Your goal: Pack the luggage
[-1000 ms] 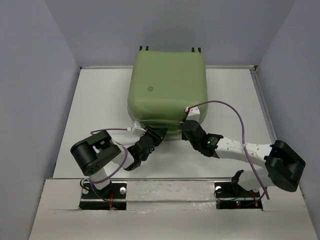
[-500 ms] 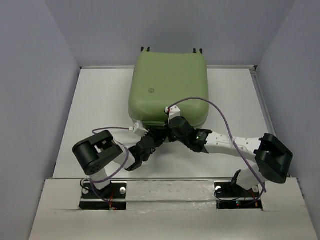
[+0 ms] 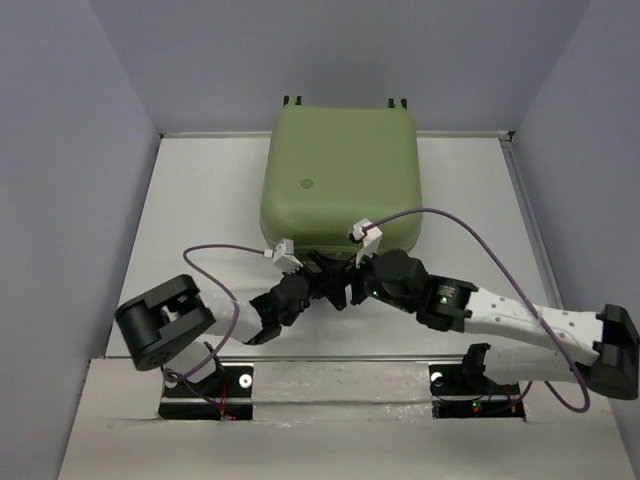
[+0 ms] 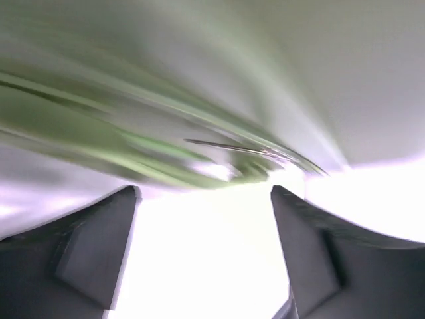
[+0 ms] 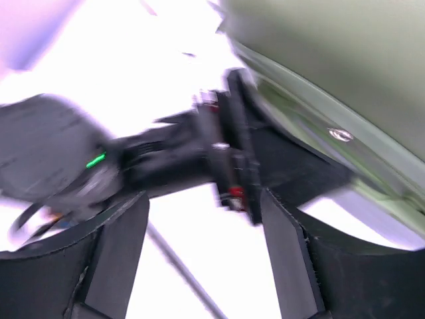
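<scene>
Light-green hard-shell luggage (image 3: pixel 338 175), smooth and round-cornered, lies flat with its lid down at the far middle of the white table (image 3: pixel 200 220), packing judged nearly done; left gripper (image 4: pixel 202 199) and right gripper (image 5: pixel 202 199) stand spread and empty at its near edge, where blur hides whether the seam is fastened

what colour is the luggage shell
The luggage is plain light green, clearest in the top view.

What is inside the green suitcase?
The suitcase looks shut, so only its green outside and small round logo show. Anything inside is hidden from view.
</scene>
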Motion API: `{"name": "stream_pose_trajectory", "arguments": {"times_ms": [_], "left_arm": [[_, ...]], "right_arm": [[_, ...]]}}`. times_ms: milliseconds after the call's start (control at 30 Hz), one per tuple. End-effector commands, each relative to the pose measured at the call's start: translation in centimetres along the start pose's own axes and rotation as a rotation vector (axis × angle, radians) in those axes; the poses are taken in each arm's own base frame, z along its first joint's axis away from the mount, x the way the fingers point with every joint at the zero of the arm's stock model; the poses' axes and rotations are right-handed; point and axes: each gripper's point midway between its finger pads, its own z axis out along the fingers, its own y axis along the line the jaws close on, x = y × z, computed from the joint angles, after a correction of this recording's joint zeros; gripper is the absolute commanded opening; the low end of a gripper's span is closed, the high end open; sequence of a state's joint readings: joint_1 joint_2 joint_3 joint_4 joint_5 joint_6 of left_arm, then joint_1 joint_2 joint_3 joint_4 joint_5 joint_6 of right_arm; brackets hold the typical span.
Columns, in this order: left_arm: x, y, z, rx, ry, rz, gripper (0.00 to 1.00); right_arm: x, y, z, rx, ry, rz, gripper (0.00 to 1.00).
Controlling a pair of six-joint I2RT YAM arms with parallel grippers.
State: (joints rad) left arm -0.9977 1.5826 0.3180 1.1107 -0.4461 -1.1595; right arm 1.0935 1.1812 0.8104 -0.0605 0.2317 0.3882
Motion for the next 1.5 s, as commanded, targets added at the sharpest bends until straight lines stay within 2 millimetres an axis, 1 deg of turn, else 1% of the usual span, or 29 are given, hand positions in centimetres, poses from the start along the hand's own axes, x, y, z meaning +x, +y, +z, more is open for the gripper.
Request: {"name": "stream_pose_trajectory", "arguments": {"times_ms": [0,133,200,233,267,300,333,433,467,500,533,567,633,667,700,733,767,800,900,933,967,1100,1167,1200,1233,1267,1300,1433,1467], "left_arm": [[0.4,-1.8,-2.7,0.025,0.092,0.169,0.99],[-0.4,-2.6,-6.1,0.035,0.114,0.200,0.99],[-1.1,-2.3,-8.0,0.008,0.121,0.239,0.99],[-1.6,-2.9,-8.6,0.012,0.111,0.245,0.99],[-1.9,-1.5,-9.4,-0.045,0.119,0.297,0.99],[-2.6,-1.6,-10.1,-0.054,0.102,0.313,0.99],[-5.1,-3.8,-11.0,-0.017,0.019,0.276,0.99],[-9.8,-5.1,-12.5,-0.045,-0.129,0.299,0.99],[-12.4,-7.7,-13.2,-0.014,-0.194,0.301,0.99],[-14.0,-8.8,-13.3,-0.018,-0.239,0.309,0.99],[-14.9,-9.4,-12.7,-0.046,-0.258,0.373,0.99],[-18.0,-12.0,-12.6,-0.035,-0.314,0.344,0.99],[-20.7,-14.8,-10.9,-0.036,-0.338,0.374,0.99],[-24.4,-14.0,-10.1,-0.099,-0.408,0.377,0.99],[-24.8,-14.3,-8.8,-0.080,-0.360,0.389,0.99],[-25.7,-12.9,-6.7,-0.133,-0.337,0.395,0.99],[-27.9,-13.7,-6.1,-0.114,-0.372,0.346,0.99],[-30.2,-12.3,-5.4,-0.128,-0.377,0.317,0.99],[-32.9,-10.2,-3.7,-0.164,-0.400,0.265,0.99],[-34.2,-8.5,-3.2,-0.207,-0.418,0.239,0.99],[-34.8,-7.9,-2.8,-0.211,-0.424,0.225,0.99],[-33.9,-2.8,1.2,-0.287,-0.298,0.182,0.99],[-32.5,-1.6,2.6,-0.277,-0.238,0.165,0.99],[-32.1,-1.0,3.1,-0.278,-0.228,0.157,0.99],[-30.9,0.8,3.6,-0.300,-0.199,0.128,0.99],[-30.8,0.7,4.0,-0.284,-0.198,0.118,0.99],[-30.0,1.5,4.3,-0.281,-0.183,0.110,0.99],[-26.7,5.1,4.9,-0.339,-0.129,0.109,0.99],[-26.1,5.2,5.0,-0.331,-0.123,0.107,0.99]], "right_arm": [[-1.4,2.1,-4.3,-0.089,-0.038,0.057,0.75],[-3.6,1.6,-6.8,-0.077,-0.093,0.073,0.77],[-5.3,0.9,-8.1,-0.050,-0.155,0.075,0.72],[-6.2,0.0,-8.6,-0.001,-0.193,0.085,0.54],[-6.9,-0.5,-9.0,0.024,-0.219,0.089,0.38],[-7.6,-1.0,-9.6,0.048,-0.248,0.096,0.24],[-9.1,-2.1,-10.6,0.097,-0.306,0.108,0.07],[-11.2,-4.4,-11.8,0.191,-0.379,0.109,0.07],[-12.5,-5.8,-12.3,0.248,-0.414,0.122,0.07],[-13.1,-6.8,-12.5,0.287,-0.428,0.123,0.07],[-14.1,-9.1,-12.9,0.365,-0.453,0.132,0.07],[-14.9,-10.1,-12.9,0.402,-0.462,0.140,0.07],[-15.7,-12.4,-13.0,0.465,-0.472,0.154,0.07],[-16.1,-15.0,-13.3,0.552,-0.480,0.176,0.07],[-16.2,-16.3,-13.3,0.592,-0.483,0.189,0.07],[-16.1,-17.4,-13.3,0.619,-0.482,0.208,0.07],[-16.0,-20.0,-13.5,0.685,-0.476,0.232,0.07],[-16.0,-21.1,-13.4,0.698,-0.469,0.248,0.07],[-15.6,-23.9,-12.3,0.686,-0.426,0.298,0.07],[-14.9,-26.7,-12.1,0.738,-0.403,0.338,0.07],[-14.5,-27.3,-11.4,0.717,-0.381,0.354,0.07],[-13.0,-30.5,-7.8,0.675,-0.303,0.409,0.17],[-13.6,-30.4,-6.2,0.621,-0.290,0.412,0.29],[-13.6,-30.6,-5.4,0.607,-0.280,0.417,0.31],[-12.8,-30.9,-4.0,0.579,-0.245,0.435,0.36],[-13.7,-30.3,-3.8,0.543,-0.256,0.429,0.38],[-13.8,-31.1,-2.9,0.541,-0.243,0.437,0.39],[-14.0,-31.7,0.0,0.478,-0.201,0.459,0.41],[-13.6,-32.0,0.9,0.469,-0.184,0.467,0.41]]}}
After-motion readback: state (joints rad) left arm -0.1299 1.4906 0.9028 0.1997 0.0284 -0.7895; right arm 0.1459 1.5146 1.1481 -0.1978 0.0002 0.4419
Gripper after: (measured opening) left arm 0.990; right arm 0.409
